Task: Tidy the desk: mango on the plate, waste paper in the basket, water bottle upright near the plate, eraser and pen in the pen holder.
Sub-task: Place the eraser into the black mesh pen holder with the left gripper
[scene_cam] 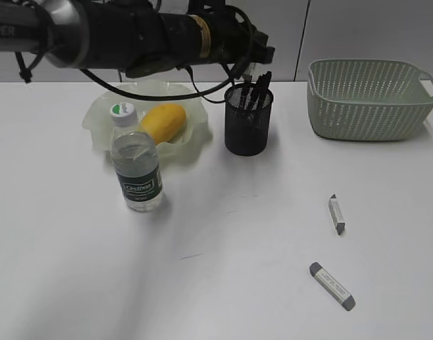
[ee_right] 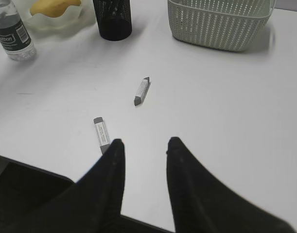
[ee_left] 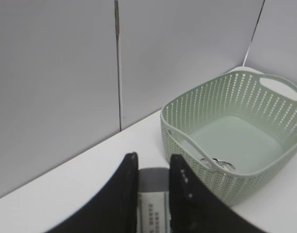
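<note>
The left pincer is clenched on a grey eraser with a white printed sleeve, the piece wedged between its two black fingers; in the exterior view that arm reaches in from the upper left and the pincer tips sit right above the mouth of the pen holder. The right pincer stands released, nothing between its fingers, hovering well above the level of the tabletop.

The tabletop is plain white and matte, with soft shadows and a faint dark mark near its middle. Behind it runs a pale grey wall of flat panels split by thin vertical seams.

The mango lies in the plate at far left. The water bottle stands upright just in front of the plate, cap on. The pen holder is right of the plate, near it. The basket sits at far right; in the left wrist view a small crumpled scrap lies inside it against the near wall, likely the waste paper.

Two more erasers lie loose on the right half of the tabletop: one farther back, the other nearer, just beside the right pincer's fingertip in the right wrist view.
</note>
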Robot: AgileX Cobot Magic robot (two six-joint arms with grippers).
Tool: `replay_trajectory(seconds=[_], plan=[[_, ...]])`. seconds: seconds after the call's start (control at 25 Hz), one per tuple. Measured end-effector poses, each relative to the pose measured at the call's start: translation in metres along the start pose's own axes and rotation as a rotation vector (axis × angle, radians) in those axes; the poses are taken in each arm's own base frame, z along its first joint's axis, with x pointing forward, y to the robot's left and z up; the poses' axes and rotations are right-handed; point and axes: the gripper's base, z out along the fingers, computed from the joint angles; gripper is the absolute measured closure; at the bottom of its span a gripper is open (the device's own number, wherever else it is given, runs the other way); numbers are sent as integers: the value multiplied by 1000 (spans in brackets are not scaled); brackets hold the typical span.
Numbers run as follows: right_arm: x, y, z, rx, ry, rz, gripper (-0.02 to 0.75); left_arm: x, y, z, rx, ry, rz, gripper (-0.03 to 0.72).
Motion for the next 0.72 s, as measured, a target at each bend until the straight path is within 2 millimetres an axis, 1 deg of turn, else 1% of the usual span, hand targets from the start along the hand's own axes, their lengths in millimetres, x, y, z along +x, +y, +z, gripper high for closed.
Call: replay_trajectory(seconds=[0.08, 0.16, 0.24, 0.36, 0.48, 0.52, 0.6, 0.64, 0.72], plan=[[0, 0, 0, 0, 0, 0, 491, 8, 0, 5, 6, 14, -2, 546], [0, 0, 0, 0, 0, 0, 491, 16, 1, 8, 6, 30, -5, 517], [0, 0, 0, 0, 0, 0, 491, 19, 1, 10, 6, 37, -6, 451], [0, 0, 0, 0, 0, 0, 491, 19, 1, 10, 6, 37, -6, 350], [0, 0, 0, 0, 0, 0, 491, 18, 2, 9, 0, 38, -5, 314], [0, 0, 0, 0, 0, 0, 491, 15, 1, 7, -5, 37, -6, 311], [0, 0, 0, 0, 0, 0, 491, 0, -3, -3, -39, 33, -14, 312], [0, 0, 0, 0, 0, 0, 491, -10, -5, -10, -68, 34, -15, 316], [0, 0, 0, 0, 0, 0, 491, -40, -13, -33, -149, 31, -17, 328]])
